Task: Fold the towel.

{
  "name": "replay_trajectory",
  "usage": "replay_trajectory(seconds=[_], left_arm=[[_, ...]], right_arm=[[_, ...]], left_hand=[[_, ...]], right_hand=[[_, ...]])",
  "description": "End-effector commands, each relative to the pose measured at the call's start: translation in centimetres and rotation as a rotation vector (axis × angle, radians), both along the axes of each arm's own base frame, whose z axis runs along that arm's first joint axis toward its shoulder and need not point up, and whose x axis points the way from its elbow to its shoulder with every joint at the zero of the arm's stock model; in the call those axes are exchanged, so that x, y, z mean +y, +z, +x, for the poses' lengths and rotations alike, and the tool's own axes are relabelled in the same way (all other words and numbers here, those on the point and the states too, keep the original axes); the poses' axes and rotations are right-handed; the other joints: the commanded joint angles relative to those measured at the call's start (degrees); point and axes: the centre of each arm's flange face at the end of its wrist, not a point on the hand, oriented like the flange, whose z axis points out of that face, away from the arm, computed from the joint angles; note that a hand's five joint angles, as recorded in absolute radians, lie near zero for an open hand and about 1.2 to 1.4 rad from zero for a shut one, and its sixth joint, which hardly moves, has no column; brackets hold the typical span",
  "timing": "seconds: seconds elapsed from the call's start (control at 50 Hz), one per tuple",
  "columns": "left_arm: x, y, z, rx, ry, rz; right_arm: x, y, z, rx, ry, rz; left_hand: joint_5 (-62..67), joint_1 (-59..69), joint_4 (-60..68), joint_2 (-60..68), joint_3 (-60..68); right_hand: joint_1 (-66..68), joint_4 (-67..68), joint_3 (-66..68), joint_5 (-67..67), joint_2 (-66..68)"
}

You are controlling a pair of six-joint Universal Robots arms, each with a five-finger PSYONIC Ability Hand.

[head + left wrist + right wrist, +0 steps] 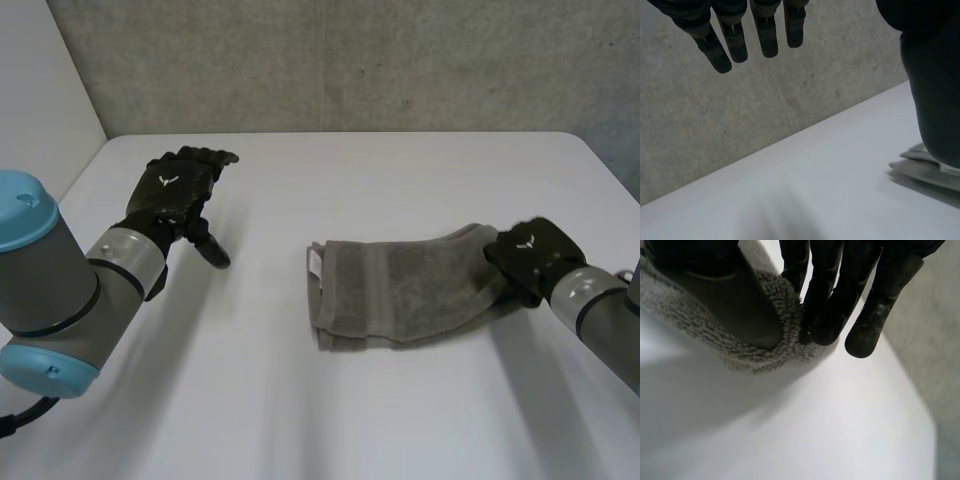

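I see towel (400, 290) lying part-folded on surface (350, 420). My right hand (525, 250) fingers (825, 290) pinch towel's right end. My left hand (175, 190) fingers straight, empty, well left of towel. Risk: shallow pinch slips, fold sags open.

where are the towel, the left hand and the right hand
towel (405, 290), head view, middle of the folded grey cloth
left hand (172, 188), head view, back of the hand
right hand (525, 252), head view, back of the hand, at the towel's end
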Motion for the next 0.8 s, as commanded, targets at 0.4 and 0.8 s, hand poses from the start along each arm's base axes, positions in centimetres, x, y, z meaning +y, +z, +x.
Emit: replay_trajectory(seconds=[0.4, 0.8], left_arm=[[-0.3, 4.0, -2.0, 0.068, 0.031, -0.095], [1.6, 2.2, -7.2, 0.055, -0.1, -0.058]], right_arm=[[10.5, 0.1, 16.9, -0.107, 0.602, -0.09], [2.6, 6.0, 6.7, -0.489, 0.14, -0.025]], left_hand=[[-12.3, -5.1, -5.1, -4.8, -3.5], [-12.3, -5.1, -5.1, -4.8, -3.5]], right_hand=[[-10.2, -13.2, -12.9, -11.6, -9.5], [-63.6, -66.6, -66.4, -65.0, -62.9]])
